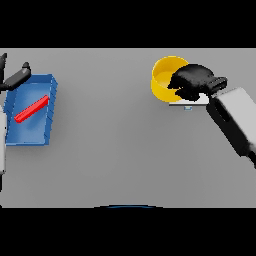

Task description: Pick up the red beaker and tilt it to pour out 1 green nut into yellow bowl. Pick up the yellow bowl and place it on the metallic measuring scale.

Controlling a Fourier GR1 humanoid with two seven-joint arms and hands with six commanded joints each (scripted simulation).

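The yellow bowl [166, 77] is held at the left edge of the metallic measuring scale [189, 102] at the counter's [125, 150] far right, so the placing looks nearly done; only the move onto the scale and the release are left, by my judgement. The right robot hand [192, 81] is curling over the bowl's near rim, clamped on it. The bowl is round, bright yellow and upright; its contents are too small to tell. The left robot hand [17, 76] is idling with fingers straight beside a blue tray [50, 85] holding the red beaker [31, 109]. The red beaker is lying on its side.
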